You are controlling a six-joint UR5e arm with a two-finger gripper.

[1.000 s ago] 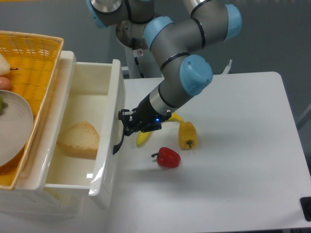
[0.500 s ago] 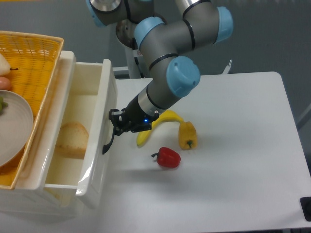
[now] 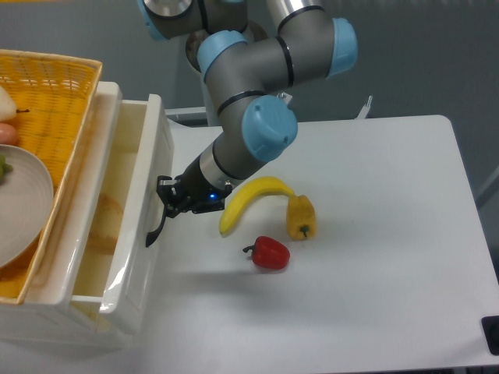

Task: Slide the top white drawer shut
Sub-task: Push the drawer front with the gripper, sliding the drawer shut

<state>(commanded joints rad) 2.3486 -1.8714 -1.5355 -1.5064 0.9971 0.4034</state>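
Pushed further left since a moment ago, the top white drawer (image 3: pixel 144 210) now stands only partly out of the cabinet, right of the yellow wicker basket (image 3: pixel 54 101). At its black handle (image 3: pixel 156 226) sits the gripper (image 3: pixel 173 199); whether it is clenched cannot be told. On the table (image 3: pixel 374 234), right of the drawer, lie a banana (image 3: pixel 249 199), yellow pepper (image 3: pixel 301 217) and red pepper (image 3: pixel 269 252).

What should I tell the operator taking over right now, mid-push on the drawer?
Gripper: at the black handle of the top white drawer; whether it is open or shut cannot be told.
Drawer: partly in, further than a second ago, still a gap showing the bread inside.
Banana, yellow pepper and red pepper lie on the table, off the drawer's path.
Left: keep pushing until the front sits flush, then back off.
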